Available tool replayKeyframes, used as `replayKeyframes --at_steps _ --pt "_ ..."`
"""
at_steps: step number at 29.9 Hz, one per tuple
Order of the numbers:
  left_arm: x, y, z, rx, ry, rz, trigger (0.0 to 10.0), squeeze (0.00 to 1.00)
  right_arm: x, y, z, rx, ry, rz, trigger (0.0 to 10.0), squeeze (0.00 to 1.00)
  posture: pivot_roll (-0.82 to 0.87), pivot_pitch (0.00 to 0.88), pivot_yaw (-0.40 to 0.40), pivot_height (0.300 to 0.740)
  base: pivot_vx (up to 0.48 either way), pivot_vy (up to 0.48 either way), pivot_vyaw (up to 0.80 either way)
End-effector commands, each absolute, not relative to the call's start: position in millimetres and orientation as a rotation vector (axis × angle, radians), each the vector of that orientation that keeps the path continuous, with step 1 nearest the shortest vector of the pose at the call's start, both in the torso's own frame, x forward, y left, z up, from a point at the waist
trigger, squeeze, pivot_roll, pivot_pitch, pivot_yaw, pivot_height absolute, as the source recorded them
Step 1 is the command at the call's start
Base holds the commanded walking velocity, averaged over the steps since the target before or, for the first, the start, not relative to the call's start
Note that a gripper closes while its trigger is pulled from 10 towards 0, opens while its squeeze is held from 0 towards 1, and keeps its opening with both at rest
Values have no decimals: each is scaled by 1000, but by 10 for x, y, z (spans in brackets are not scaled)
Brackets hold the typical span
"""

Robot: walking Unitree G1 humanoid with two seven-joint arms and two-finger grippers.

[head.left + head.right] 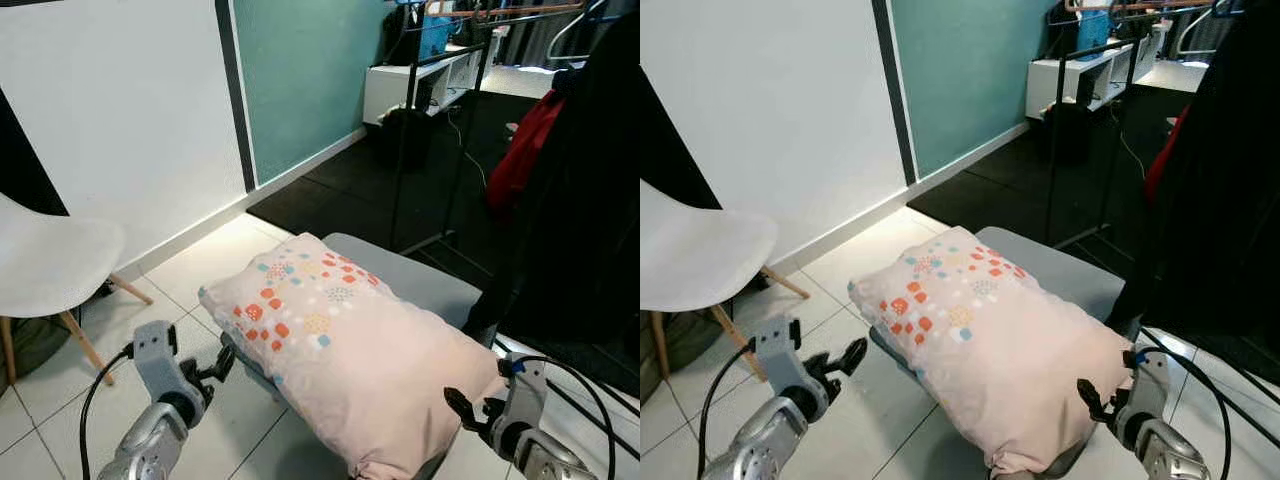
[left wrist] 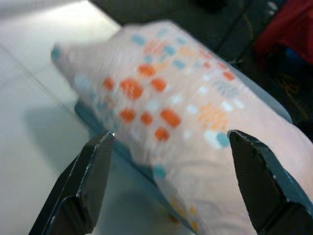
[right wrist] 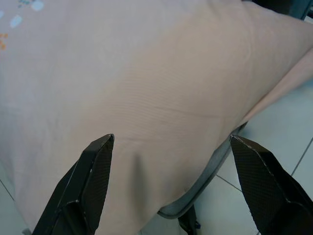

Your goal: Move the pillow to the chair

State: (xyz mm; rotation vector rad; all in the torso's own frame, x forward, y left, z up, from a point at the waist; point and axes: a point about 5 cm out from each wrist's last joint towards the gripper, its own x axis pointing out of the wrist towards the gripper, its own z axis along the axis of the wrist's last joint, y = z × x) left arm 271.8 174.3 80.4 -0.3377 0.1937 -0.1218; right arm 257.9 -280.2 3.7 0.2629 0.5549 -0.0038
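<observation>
Room, head views: pale tiled floor point(image 1: 190, 270) along a white wall point(image 1: 120, 110) with a teal panel point(image 1: 300, 70); dark flooring further back, with a black clothes rack point(image 1: 470, 110) and a red garment point(image 1: 525, 150).
Chair: a white chair point(image 1: 50, 265) on wooden legs stands at the robot's left, well apart from the pillow.
Pillow: the pink pillow point(image 1: 350, 350), printed with orange and blue squares at its far-left end, lies on a low grey seat point(image 1: 420, 280).
Long axis: runs from far left to near right, patterned end away from the robot.
Left gripper, head views: the left gripper point(image 1: 215, 368) hovers just beside the pillow's near-left edge, not touching.
Right gripper, head views: the right gripper point(image 1: 1090, 398) sits at the pillow's near-right end, close against the fabric.
Left wrist view: blurred; both fingers point(image 2: 88, 181) stand wide apart, the patterned end of the pillow ahead between them, nothing clamped.
Right wrist view: fingers point(image 3: 93, 181) spread wide, plain pink fabric between them, the grey seat's edge below; no grip.
</observation>
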Motion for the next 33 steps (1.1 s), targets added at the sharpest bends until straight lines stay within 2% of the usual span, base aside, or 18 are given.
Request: replayKeyframes --at_steps 1,7,14,19,27,29,33 --pt "2758 1669 1066 -233 95 -179 10000 0 2600 -2789 47 266 553 4 10000 0 -214 78 3 689 0 0 0" --pt "2810 1477 1414 -204 0 -252 10000 0 2600 -2774 40 266 556 9 10000 0 -210 64 5 709 0 0 0" --pt "2837 1461 1390 -250 24 -233 10000 0 2602 -2763 37 267 555 11 10000 0 -211 56 8 729 0 0 0" --pt "2748 1818 725 -429 305 41 10000 0 2587 -2767 6 259 591 -20 10000 0 -225 65 11 734 0 0 0" --pt "2624 1806 412 -500 499 55 10000 0 2552 -2775 -41 269 638 -33 10000 0 -228 66 13 704 0 0 0" --pt "2607 1807 341 -561 540 66 10000 0 2550 -2778 -42 272 641 -33 10000 0 -229 72 16 694 0 0 0" --pt "2591 1807 287 -619 571 80 10000 0 2547 -2780 -44 274 643 -35 10000 0 -230 74 18 684 0 0 0"
